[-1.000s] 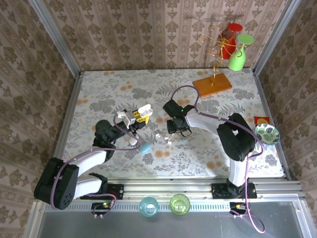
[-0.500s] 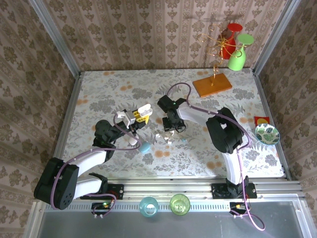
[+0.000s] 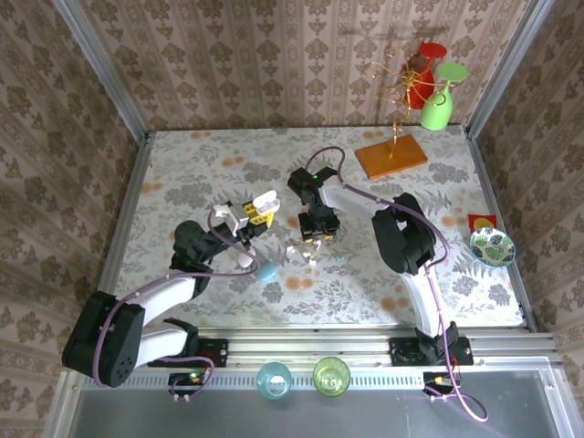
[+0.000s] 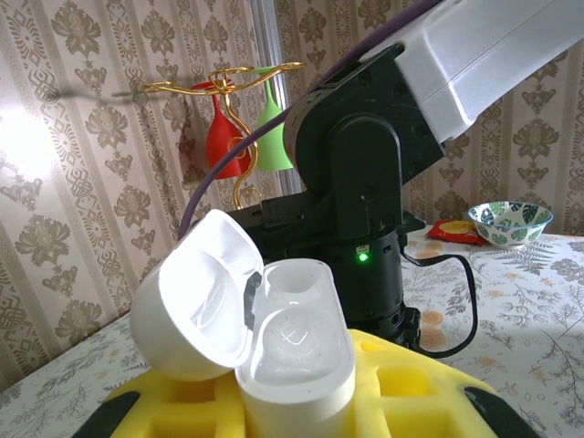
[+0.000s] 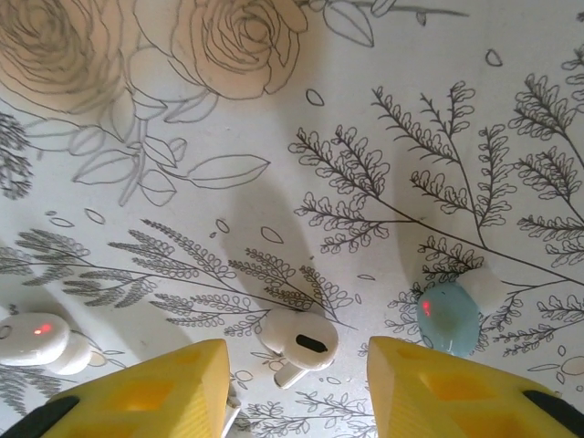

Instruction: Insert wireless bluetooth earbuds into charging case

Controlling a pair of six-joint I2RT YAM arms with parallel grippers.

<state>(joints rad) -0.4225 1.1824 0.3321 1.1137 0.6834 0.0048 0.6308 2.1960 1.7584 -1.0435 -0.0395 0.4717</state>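
My left gripper is shut on the white charging case, which stands upright between its yellow fingers. The case's lid is swung open to the left and both wells look empty. My right gripper points down at the table, open, its yellow fingertips on either side of a white earbud lying flat. A teal earbud lies just right of it and another white earbud at the far left. From above, the right gripper hovers over the white earbuds.
A blue oval case lies on the cloth below the left gripper. At the back right stands a gold glass rack on an orange base. A patterned bowl sits at the right edge. Two cups stand on the front rail.
My right arm has swung its gripper a little left, over the earbuds, and its elbow has folded in. The left arm and the case have not moved.
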